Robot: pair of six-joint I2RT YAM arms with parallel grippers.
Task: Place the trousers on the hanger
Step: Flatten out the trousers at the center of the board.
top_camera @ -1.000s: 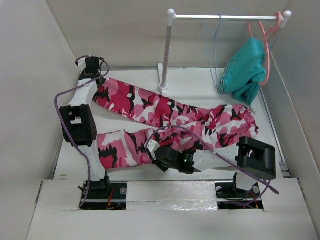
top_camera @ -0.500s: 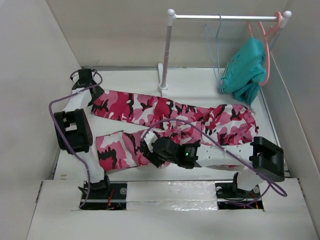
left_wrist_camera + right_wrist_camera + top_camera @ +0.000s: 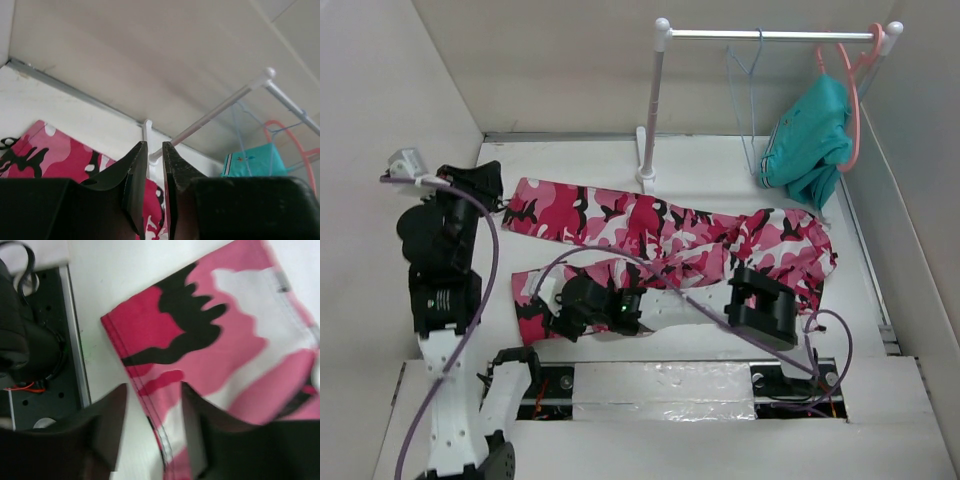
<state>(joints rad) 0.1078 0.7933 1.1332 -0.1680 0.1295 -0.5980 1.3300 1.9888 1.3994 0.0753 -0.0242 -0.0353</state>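
The trousers (image 3: pixel 660 225) lie flat across the table (image 3: pixel 580 165), waist toward the right edge, both cuffs toward the left edge. The right gripper (image 3: pixel 152 400) hangs over the near cuff by the near-left corner, fingers apart astride the hem. It should probably drop low and pinch both cloth layers behind the stitched edge. The left gripper (image 3: pixel 155 147) is raised at the left edge, fingers almost together on nothing. On the rail (image 3: pixel 770 34) at the far-right corner, the hanger (image 3: pixel 750 100) hangs bare, and the coral hanger (image 3: pixel 855 110) carries a teal garment (image 3: pixel 810 140).

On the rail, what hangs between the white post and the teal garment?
Only the pale-blue hanger, hanging bare from the rail; the top external view shows it.
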